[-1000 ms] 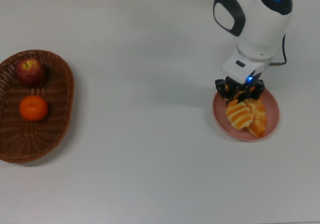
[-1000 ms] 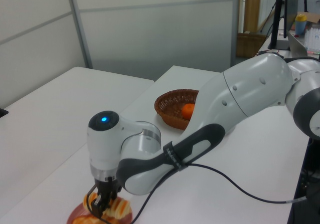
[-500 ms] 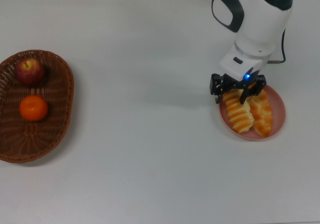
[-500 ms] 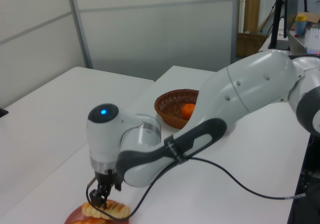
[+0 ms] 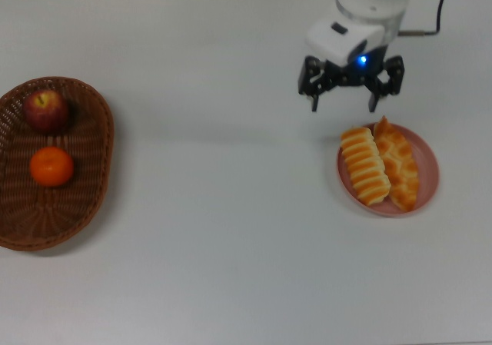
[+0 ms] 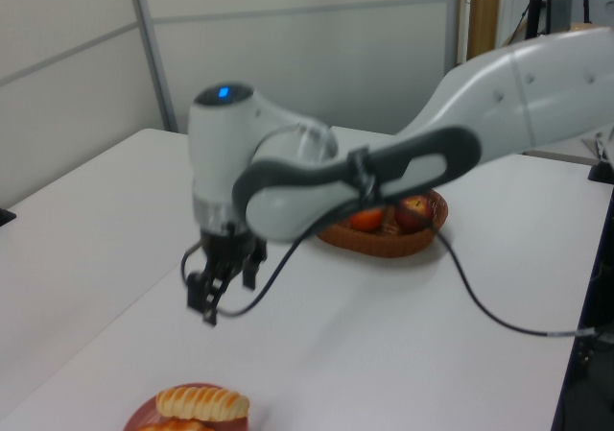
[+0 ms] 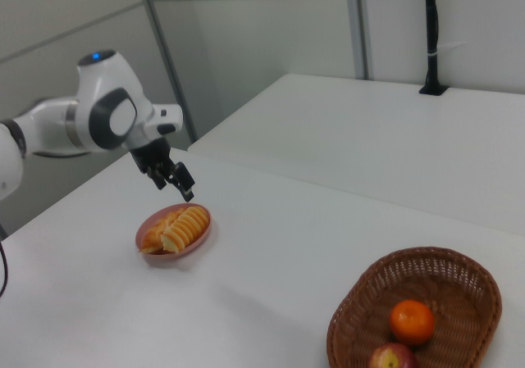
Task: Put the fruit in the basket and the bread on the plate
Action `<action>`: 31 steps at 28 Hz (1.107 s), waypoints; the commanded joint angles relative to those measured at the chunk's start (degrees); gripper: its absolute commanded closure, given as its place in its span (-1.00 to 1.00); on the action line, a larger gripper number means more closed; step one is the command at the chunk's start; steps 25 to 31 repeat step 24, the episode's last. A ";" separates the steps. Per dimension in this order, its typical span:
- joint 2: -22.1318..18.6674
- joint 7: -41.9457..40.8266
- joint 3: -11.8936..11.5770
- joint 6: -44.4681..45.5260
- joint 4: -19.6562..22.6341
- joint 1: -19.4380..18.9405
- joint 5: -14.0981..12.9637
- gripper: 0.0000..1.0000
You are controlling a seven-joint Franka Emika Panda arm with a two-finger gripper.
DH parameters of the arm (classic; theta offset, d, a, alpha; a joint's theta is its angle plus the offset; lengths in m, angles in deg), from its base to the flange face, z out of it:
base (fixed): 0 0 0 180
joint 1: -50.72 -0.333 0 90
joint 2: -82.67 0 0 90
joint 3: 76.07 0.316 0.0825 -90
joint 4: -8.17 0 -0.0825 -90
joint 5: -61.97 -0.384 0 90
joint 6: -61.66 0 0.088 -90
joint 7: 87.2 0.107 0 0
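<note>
Two breads lie side by side on the pink plate: a ridged roll and a braided pastry. My gripper hangs open and empty above the table, just beyond the plate toward the top view's upper edge. In the left view the gripper is well above the roll. The wicker basket at the top view's left holds a red apple and an orange. The right view shows the gripper over the plate, and the basket with the orange.
The white table stretches bare between basket and plate. A black cable trails from the arm across the left view's right side. A second white table stands behind in the right view.
The gripper let go of the roll, opened wide, rose and drew back from the plate toward the top view's upper edge. The plate and breads shifted slightly right early on.
</note>
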State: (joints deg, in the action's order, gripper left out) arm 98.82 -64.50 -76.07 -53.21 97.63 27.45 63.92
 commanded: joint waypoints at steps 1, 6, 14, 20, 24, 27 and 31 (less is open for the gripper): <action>-5.15 -5.89 -0.34 6.31 1.60 4.18 -1.86 -1.00; -7.09 -11.78 -0.43 11.68 1.51 11.65 -2.65 -1.00; -10.60 -20.76 -0.43 16.17 2.04 21.24 -1.60 -1.00; -17.19 -20.76 -0.34 20.39 6.07 23.27 -0.72 -1.00; -19.66 -20.76 -0.34 20.57 7.75 23.80 -0.80 -1.00; -19.66 -20.76 -0.34 20.57 7.75 23.80 -0.80 -1.00; -19.66 -20.76 -0.34 20.57 7.75 23.80 -0.80 -1.00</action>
